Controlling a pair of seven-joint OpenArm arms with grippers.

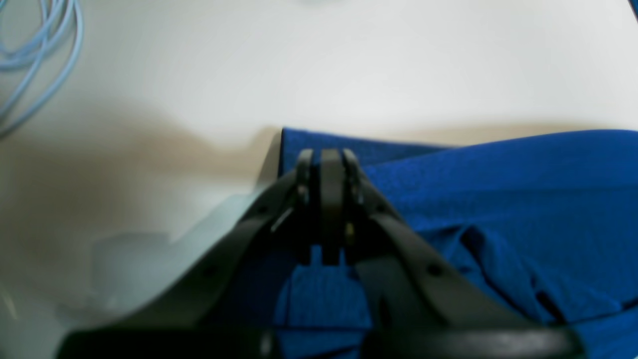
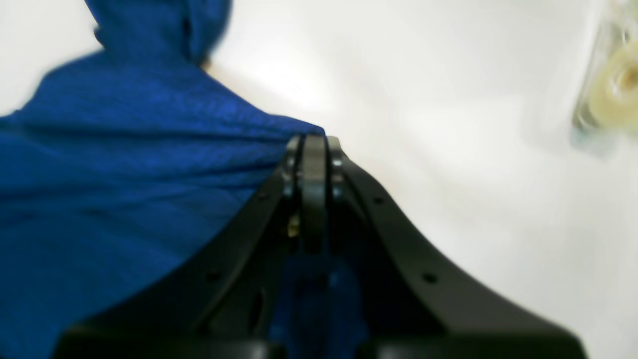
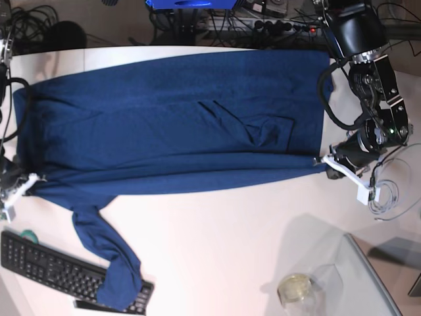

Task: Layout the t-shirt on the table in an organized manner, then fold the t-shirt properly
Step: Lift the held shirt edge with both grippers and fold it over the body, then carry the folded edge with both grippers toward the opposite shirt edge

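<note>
The navy t-shirt lies spread lengthwise across the white table, with a fold crease near its middle. One sleeve trails toward the front and drapes over a keyboard. My left gripper is shut on the shirt's edge at the right end. In its wrist view the fingertips pinch blue cloth. At the left end my right gripper is shut on the other edge, and the t-shirt bunches beside its closed tips.
A black keyboard sits at the front left, partly under the sleeve. A glass panel and a pale round roll are at the front right. Light-blue cable coils by the left arm. Cables and devices line the table's far edge.
</note>
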